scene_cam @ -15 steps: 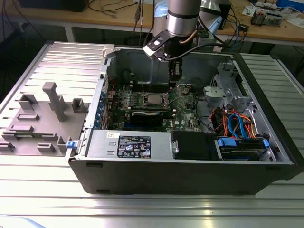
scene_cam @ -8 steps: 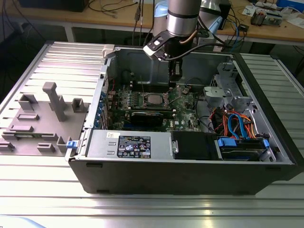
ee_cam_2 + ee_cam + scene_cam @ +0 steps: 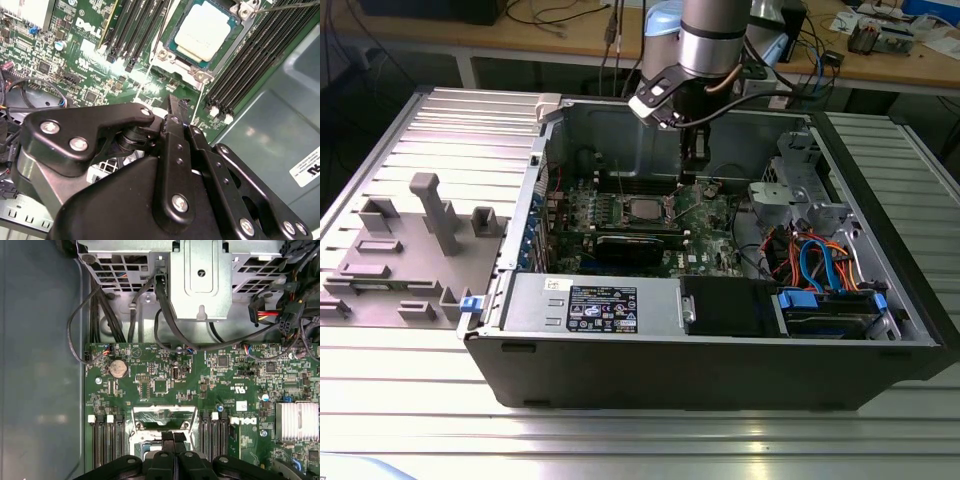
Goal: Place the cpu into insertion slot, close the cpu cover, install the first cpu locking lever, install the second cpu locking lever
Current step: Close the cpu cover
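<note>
1. Gripper (image 3: 177,107): I read its fingers as pressed together, with nothing visible between them. My judgement is that closed tips are used here as a narrow, stiff point for pushing thin sheet metal, not for grasping. In the exterior view the tool hangs vertically inside the open computer case (image 3: 720,350).

2. The cpu cover (image 3: 163,409): in the first wrist view it appears raised on its hinge, not lying flat. The fingertips are just beside its free edge. I judge the closing step to be in hand.

3. The cpu (image 3: 204,31): it lies flat, silver face up, seated in the insertion slot (image 3: 169,54), so placement looks complete. I cannot tell whether either locking lever is latched.

4. Beyond: memory slots (image 3: 135,30) flank the insertion slot on the green circuit board (image 3: 165,365). Cables run from the board to a metal cage (image 3: 200,280) at the right side of the case.
</note>
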Controlling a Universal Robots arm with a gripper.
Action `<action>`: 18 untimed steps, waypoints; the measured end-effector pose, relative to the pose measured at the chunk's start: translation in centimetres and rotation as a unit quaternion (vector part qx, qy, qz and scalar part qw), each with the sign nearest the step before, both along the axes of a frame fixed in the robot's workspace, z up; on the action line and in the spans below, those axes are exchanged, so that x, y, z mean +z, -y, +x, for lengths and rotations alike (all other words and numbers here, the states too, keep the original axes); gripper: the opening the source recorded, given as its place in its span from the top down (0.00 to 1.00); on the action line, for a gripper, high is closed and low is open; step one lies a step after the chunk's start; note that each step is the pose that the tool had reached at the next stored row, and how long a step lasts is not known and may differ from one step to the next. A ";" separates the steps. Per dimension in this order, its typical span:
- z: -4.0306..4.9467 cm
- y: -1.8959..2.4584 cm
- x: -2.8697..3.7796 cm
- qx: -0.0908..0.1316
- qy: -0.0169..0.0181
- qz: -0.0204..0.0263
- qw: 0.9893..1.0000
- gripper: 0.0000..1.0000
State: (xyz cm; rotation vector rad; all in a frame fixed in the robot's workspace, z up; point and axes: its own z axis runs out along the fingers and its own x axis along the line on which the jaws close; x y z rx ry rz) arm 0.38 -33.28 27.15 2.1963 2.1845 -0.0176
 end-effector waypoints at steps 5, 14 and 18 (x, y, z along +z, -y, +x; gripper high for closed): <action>0.70 0.00 -0.01 0.000 0.000 0.000 1.000 0.89; 3.23 0.00 -0.46 0.000 0.000 0.000 1.000 0.89; 4.13 0.00 -0.91 0.000 0.000 0.000 1.000 0.89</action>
